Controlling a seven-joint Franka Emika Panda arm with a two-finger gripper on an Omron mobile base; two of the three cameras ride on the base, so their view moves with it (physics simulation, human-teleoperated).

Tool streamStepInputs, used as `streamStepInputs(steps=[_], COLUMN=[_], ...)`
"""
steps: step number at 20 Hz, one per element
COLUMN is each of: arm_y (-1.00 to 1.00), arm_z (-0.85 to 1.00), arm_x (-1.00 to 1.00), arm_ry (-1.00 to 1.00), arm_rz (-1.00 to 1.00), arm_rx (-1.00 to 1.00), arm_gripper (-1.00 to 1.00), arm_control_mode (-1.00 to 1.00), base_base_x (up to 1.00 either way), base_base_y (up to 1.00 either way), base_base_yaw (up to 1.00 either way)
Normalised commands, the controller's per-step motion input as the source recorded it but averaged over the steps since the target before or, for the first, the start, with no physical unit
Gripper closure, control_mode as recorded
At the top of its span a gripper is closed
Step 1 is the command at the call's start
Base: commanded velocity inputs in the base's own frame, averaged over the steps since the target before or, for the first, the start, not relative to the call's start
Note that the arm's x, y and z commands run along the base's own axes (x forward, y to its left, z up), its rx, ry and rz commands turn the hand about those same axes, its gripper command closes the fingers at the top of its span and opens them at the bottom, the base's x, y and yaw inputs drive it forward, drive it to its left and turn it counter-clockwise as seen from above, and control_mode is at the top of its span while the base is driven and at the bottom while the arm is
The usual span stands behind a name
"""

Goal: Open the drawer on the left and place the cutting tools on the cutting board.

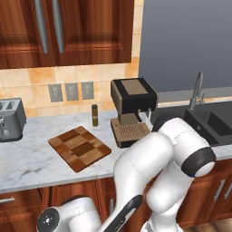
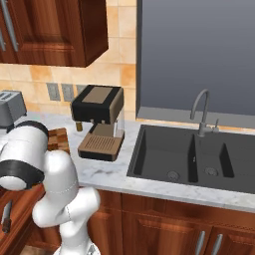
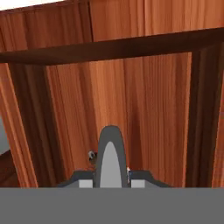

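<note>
**A:** Start at the fingertips (image 3: 85,177). They're pressed in on either side of a slim grey tool (image 3: 111,153), sitting at six o'clock in the hand view. That looks like a grip to me, with no gap on either flank.

**B:** Agreed, the gripper (image 3: 111,178) reads as clamped on it. The tool runs straight away from the camera, so the fingers cross its narrow width. That's the sensible way to pinch something this thin.

**A:** Around it is red-brown wood, which is the floor of the drawer (image 3: 153,122). Its dark walls stand at three and nine o'clock and there's a rail at twelve. The hand is above the open drawer, looking down into it.

**B:** From the right base view, the open drawer (image 2: 20,209) sits at seven o'clock. There's a dark slim thing (image 2: 6,216) lying in it, too small to name.

**A:** Now the arm (image 1: 154,163). It's folded hard, with the elbow up at counter height and the forearm diving down towards seven o'clock below the counter edge.

**B:** That pose lets it reach down below the counter. The cutting board (image 1: 79,147) sits up on the marble with nothing on it, at eight o'clock from the coffee machine (image 1: 132,108). I'd guess the next move is to lift straight up and clear the drawer walls before swinging over.
</note>
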Motion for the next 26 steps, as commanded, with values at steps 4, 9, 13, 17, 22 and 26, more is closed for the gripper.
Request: streamStepInputs(steps=[4, 9, 13, 17, 22, 26], arm_y=[0.0, -0.16, -0.31, -0.05, -0.25, -0.23], arm_z=[1.0, 1.0, 1.0, 0.93, 0.43, 0.0], arm_x=[0.43, 0.89, 1.0, 1.0, 1.0, 0.42], arm_ry=[-0.19, -0.08, 0.0, 0.01, 0.07, 0.04], arm_rz=[-0.28, -0.22, -0.17, -0.1, 0.0, 0.01], arm_rx=[-0.01, 0.0, 0.0, 0.0, 0.0, 0.0], arm_gripper=[1.0, 1.0, 1.0, 1.0, 1.0, 1.0], arm_control_mode=[-1.0, -1.0, -1.0, -1.0, -1.0, -1.0], base_base_x=[0.0, 0.0, 0.0, 0.0, 0.0, 0.0], base_base_y=[0.0, 0.0, 0.0, 0.0, 0.0, 0.0], base_base_yaw=[0.0, 0.0, 0.0, 0.0, 0.0, 0.0])
